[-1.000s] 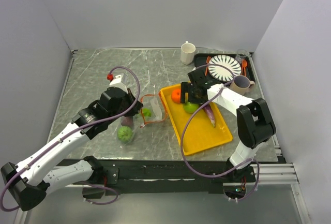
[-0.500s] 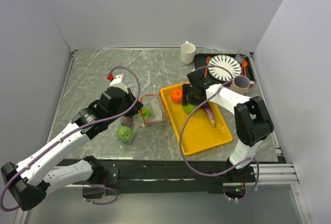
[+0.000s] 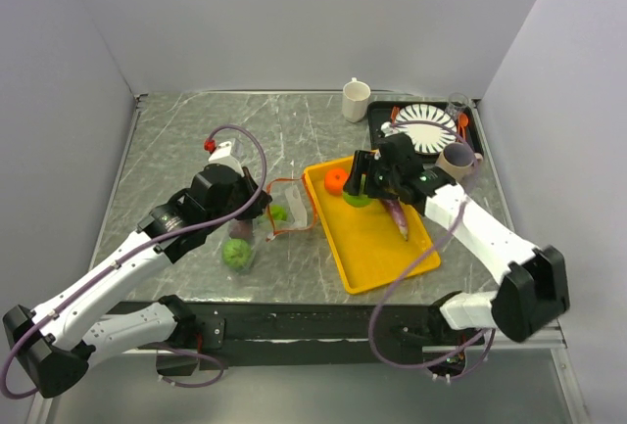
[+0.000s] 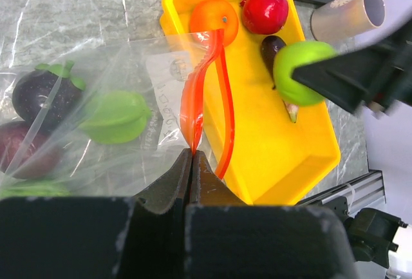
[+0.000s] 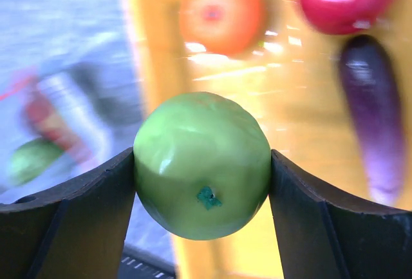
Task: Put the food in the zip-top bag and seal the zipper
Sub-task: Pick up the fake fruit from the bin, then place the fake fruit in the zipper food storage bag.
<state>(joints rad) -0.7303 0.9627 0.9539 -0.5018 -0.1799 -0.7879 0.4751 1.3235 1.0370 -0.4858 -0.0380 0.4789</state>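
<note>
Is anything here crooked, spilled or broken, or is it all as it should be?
Nothing is spilled or broken. Two things look askew: the yellow tray lies slanted to the edges of the table, and the zipper of the bag twists in a wavy curl where the left gripper pinches it.

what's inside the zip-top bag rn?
Through the clear zip-top bag: a dark purple fruit, a green fruit, a second purple fruit and a round green vegetable. The left gripper, shut on the zipper, covers the bag's near part; contents there are hidden.
</note>
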